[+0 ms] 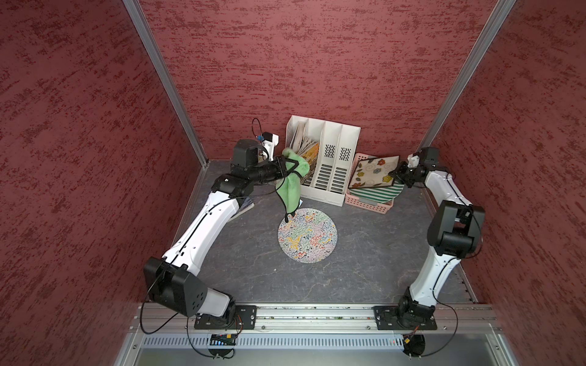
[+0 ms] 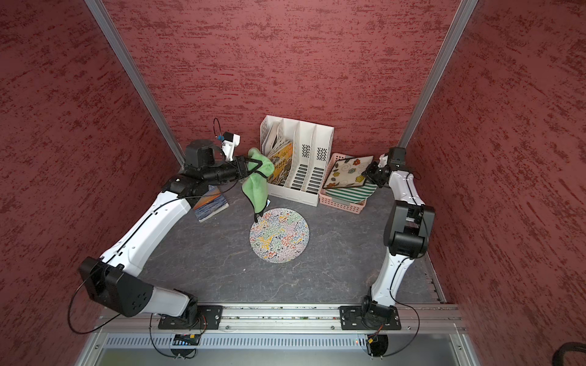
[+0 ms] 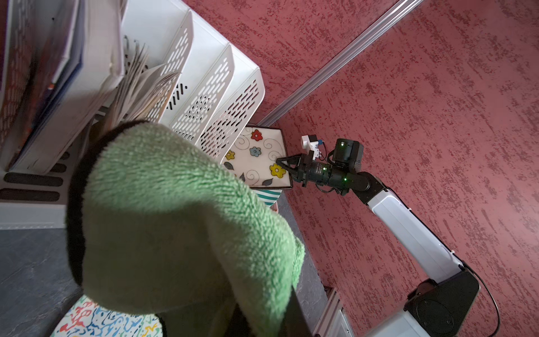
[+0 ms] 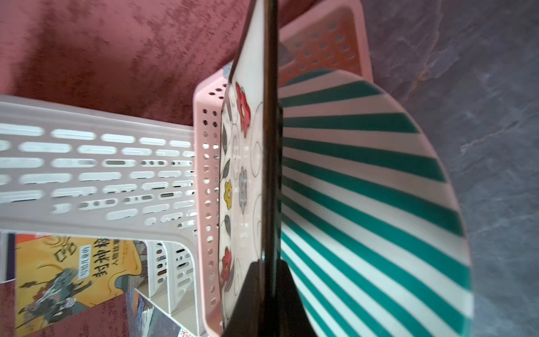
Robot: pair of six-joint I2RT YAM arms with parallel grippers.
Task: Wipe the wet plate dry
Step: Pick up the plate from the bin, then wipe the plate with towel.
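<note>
You are looking at a dark grey, marbled desk [image 1: 364,269] shut in on three sides by rough red walls [image 1: 317,63], with metal posts [image 1: 165,79] at the back corners and a metal rail [image 1: 317,312] along the front edge carrying both arm bases. Against the back edge, near its middle, stands a white file holder [image 1: 331,133]. Books [image 1: 309,152] lean in its compartments toward the left edge, one with a yellow cover. Just beside the holder, toward the back right corner, sits a pink basket [image 1: 367,206] with a green-striped plate [image 1: 377,193] lying in it. The flowered plate [image 1: 374,172], square and dark-rimmed, is tilted above the striped one over the basket, and your right tool [image 1: 396,174] is pressed together on its rim nearest the right edge. Whether that plate touches the basket you cannot tell. Your left tool [image 1: 293,166] pinches a green cloth [image 1: 290,190], raised in front of the holder. The cloth hangs down with its dark tip at the far rim of a round, squiggle-patterned plate [image 1: 307,234] lying flat mid-desk; contact there is unclear. A book with a sea picture [image 2: 211,202] lies near the left edge, partly under the left arm.
</note>
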